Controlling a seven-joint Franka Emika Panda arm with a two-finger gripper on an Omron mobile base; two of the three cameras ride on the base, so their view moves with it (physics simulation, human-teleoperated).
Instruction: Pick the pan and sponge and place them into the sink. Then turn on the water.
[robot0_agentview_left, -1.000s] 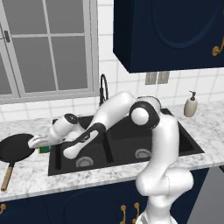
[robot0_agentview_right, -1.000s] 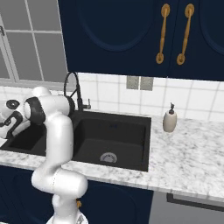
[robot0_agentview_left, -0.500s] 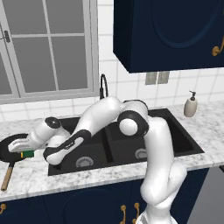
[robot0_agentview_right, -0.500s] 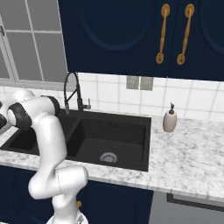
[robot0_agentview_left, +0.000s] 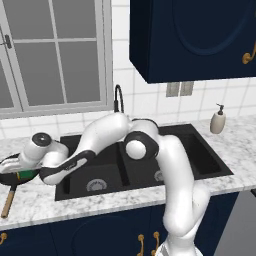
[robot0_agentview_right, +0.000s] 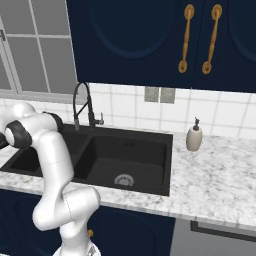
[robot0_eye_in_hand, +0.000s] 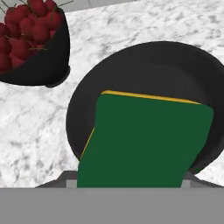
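In the hand view the sponge (robot0_eye_in_hand: 144, 140) shows its green face and a thin yellow edge, close up and tilted. My gripper (robot0_eye_in_hand: 130, 183) is shut on the sponge, whose body hides most of the fingers. Right behind it lies the round black pan (robot0_eye_in_hand: 144, 65) on the marble counter. From the left base view the arm reaches far left, the gripper (robot0_agentview_left: 20, 172) holds the sponge (robot0_agentview_left: 26, 175) over the pan (robot0_agentview_left: 9, 181), and the wooden handle (robot0_agentview_left: 8, 204) points toward the counter's front edge. The black double sink (robot0_agentview_left: 205, 160) lies to the right. No water runs from the faucet (robot0_agentview_left: 118, 97).
A black bowl of cherries (robot0_eye_in_hand: 30, 48) stands beside the pan, near its rim. A beige soap dispenser (robot0_agentview_left: 216, 120) stands on the counter right of the sink (robot0_agentview_right: 167, 165). The gooseneck faucet (robot0_agentview_right: 82, 102) rises behind the basins, and a window is above the counter's left part.
The arm has swung left along the counter with the sponge in the gripper, from the sink's left edge to above the pan. The jaws have kept the same width.
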